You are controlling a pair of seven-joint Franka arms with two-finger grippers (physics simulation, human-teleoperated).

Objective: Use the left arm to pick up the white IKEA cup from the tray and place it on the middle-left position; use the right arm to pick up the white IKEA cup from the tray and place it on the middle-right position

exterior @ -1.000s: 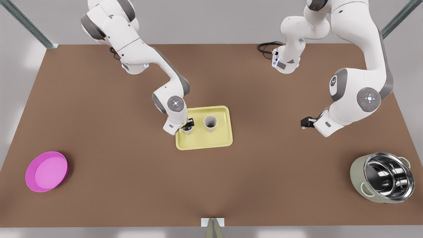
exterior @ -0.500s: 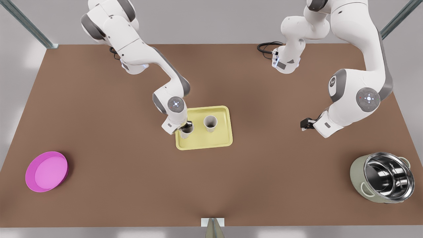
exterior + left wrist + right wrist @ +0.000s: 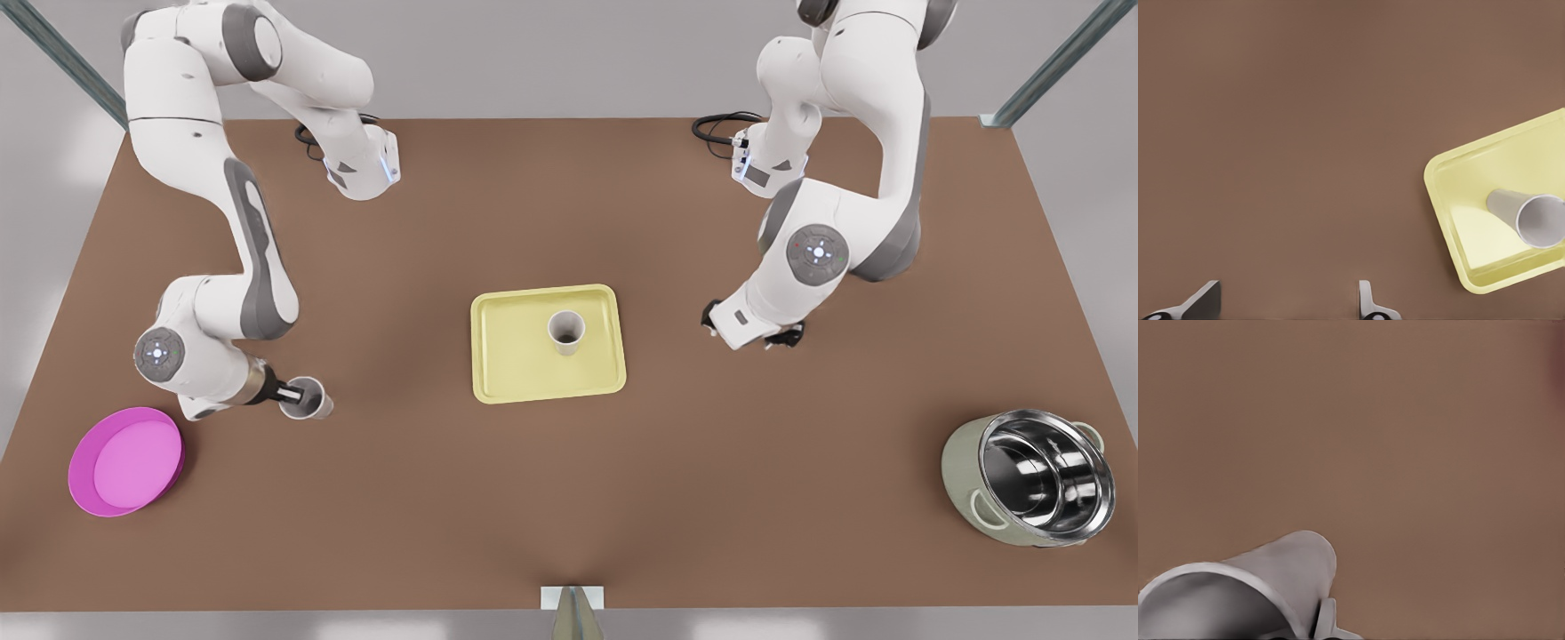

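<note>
right tool (image 3: pixel 296 391) grips cup (image 3: pixel 311 403), mouth up | left tool (image 3: pixel 1287 288) spread, empty | other cup (image 3: pixel 566 331) upright on tray (image 3: pixel 516 356)

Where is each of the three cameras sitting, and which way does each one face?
Front view: high off the arms, looking down on the brown table; both arms show.
Left wrist view: rides the arm at the front view's right, facing down at the table and the tray; the open left jaws' tips show.
Right wrist view: rides the arm at the front view's left, facing the table; the right jaws grip the held cup.
Shared: the front and left wrist views both show the tray cup.
</note>
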